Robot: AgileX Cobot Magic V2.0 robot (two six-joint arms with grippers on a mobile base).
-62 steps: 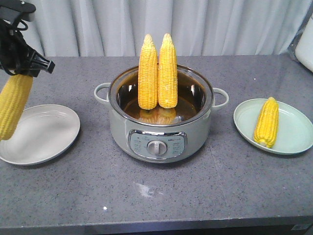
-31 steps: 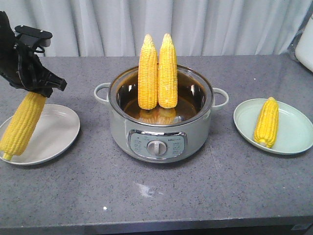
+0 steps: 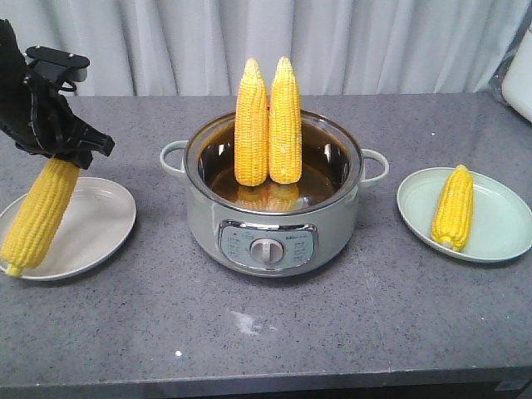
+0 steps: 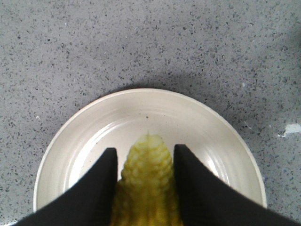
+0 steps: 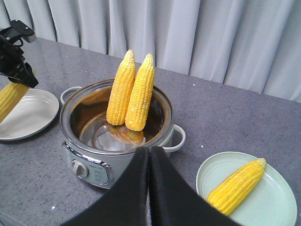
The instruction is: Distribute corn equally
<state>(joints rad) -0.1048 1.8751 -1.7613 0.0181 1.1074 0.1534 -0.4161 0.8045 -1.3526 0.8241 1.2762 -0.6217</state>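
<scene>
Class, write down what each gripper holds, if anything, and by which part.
Left gripper holds a corn cob by its upper end, over the plate. Right gripper is shut on nothing.

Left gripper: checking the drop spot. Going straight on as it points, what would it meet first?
Probably the round cream plate; the yellow corn cob in the left gripper would touch first. Depth is unclear.

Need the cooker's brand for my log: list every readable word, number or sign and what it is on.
Pot panel: small print and symbols around the dial, too small and blurred to read.
Nothing else shows any writing.
</scene>
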